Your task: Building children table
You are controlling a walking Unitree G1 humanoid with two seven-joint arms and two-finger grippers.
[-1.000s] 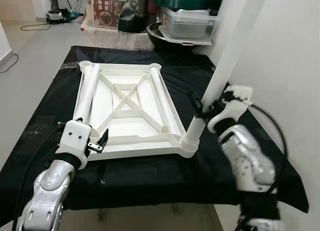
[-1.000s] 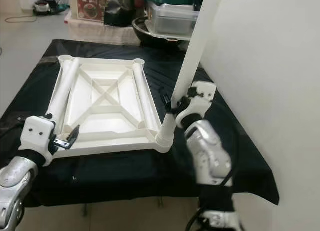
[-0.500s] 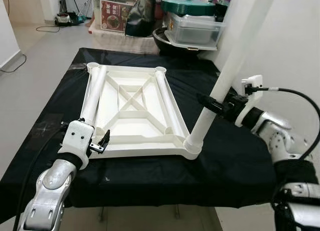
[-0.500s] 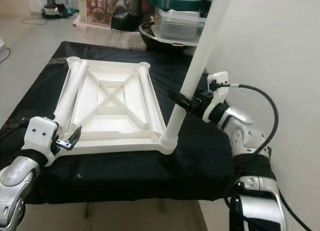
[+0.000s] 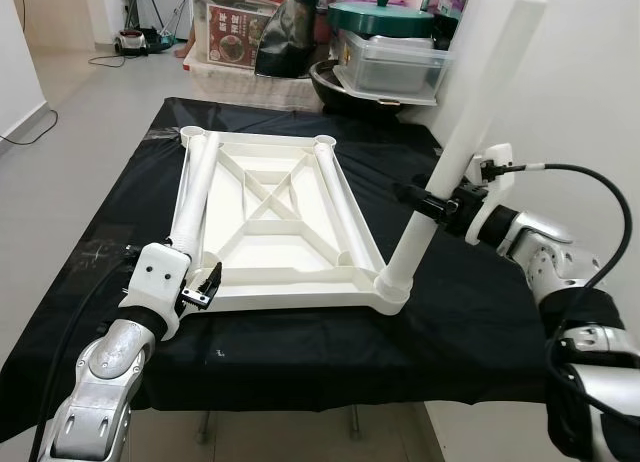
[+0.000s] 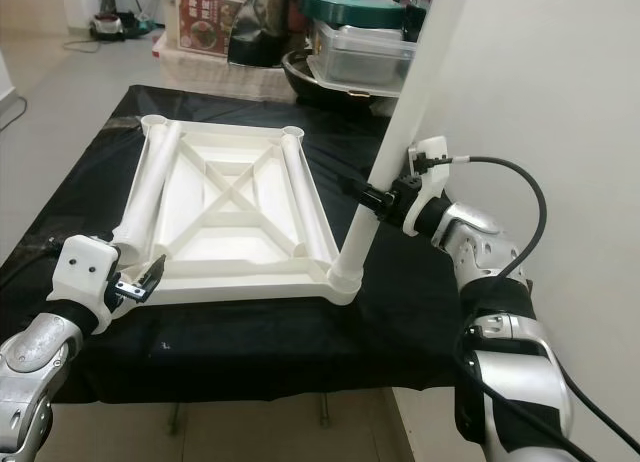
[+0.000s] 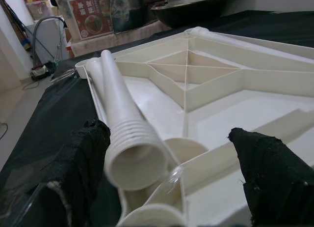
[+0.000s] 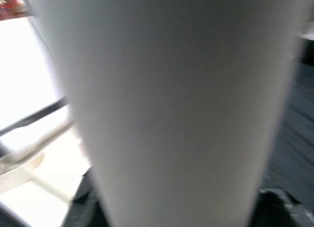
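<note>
Black cloth covers the desk [image 5: 470, 322], which stands beside a white wall with stacked clutter behind its far end: a clear lidded plastic bin [image 5: 392, 54] under a green pot lid [image 5: 380, 18], and a red printed carton [image 5: 228, 29].

Upside down on the cloth lies the white plastic children's tabletop [image 5: 268, 224], a rectangular tray with crossed ribs on its underside and a round socket at each corner.

One long white plastic tube leg [image 5: 462, 146] stands with its foot in the socket at the near corner on the robot's right, leaning away from the tabletop toward the wall. Three more white tube legs lie flat inside the tray along its long sides, two on the left [image 5: 192, 195] and one on the right [image 5: 340, 203].

At the standing leg's middle, the right gripper [image 5: 428, 203] reaches in from the wall side, its black fingers closed around the tube; the right wrist view is close against the leg's white surface.

Near the corner on the robot's left, the left gripper [image 5: 205, 283] sits at the tray's edge with its fingers [image 7: 269, 170] spread wide, grasping nothing. The left wrist view looks straight into the ribbed, hollow end of one left-hand lying leg [image 7: 132, 156], which sits between the two fingers.
</note>
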